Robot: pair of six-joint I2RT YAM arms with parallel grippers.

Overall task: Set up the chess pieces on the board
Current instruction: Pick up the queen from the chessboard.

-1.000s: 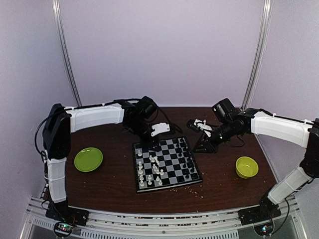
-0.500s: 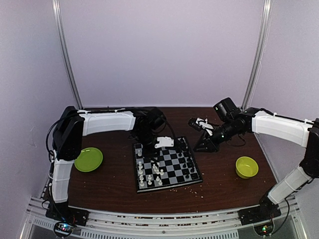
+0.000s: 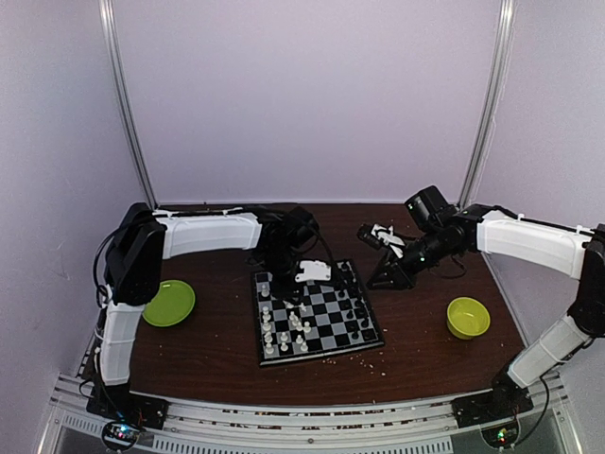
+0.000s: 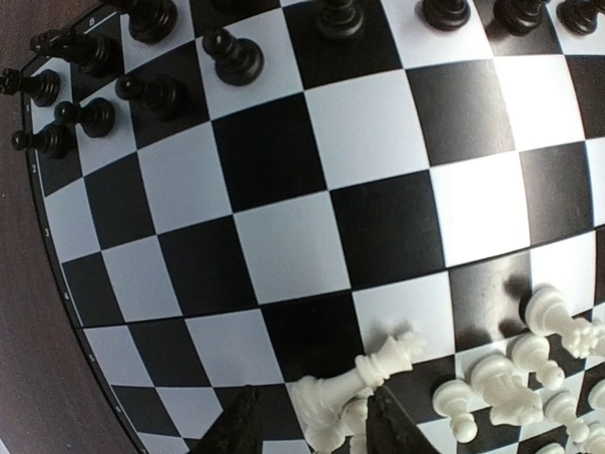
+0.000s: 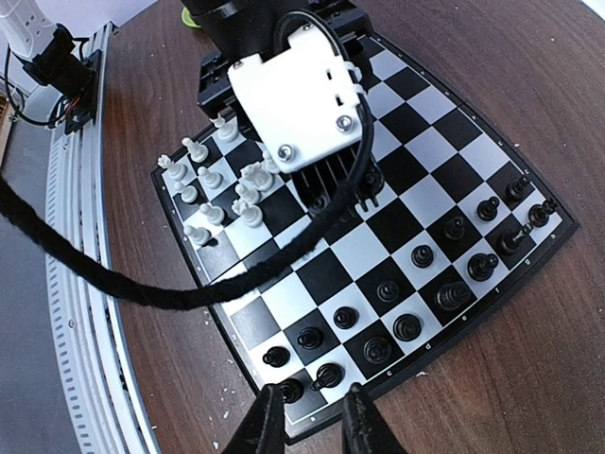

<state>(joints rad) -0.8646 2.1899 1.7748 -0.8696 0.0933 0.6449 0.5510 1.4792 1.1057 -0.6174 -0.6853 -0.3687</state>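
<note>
Left wrist view: the left gripper (image 4: 315, 409) hangs low over the board (image 4: 274, 151), its two fingers apart. A white king (image 4: 364, 374) lies tipped over between them — I cannot tell if a finger touches it. More white pieces (image 4: 501, 388) crowd just beside it, some leaning. The black pieces (image 4: 151, 90) stand along the far edge. The right gripper (image 5: 310, 418) is off the board's side, near the black pieces — its fingers are apart too. The board sits in the middle of the table (image 3: 217, 350), between a lime-green plate (image 3: 168, 303) and a lime-green bowl (image 3: 468, 317).
</note>
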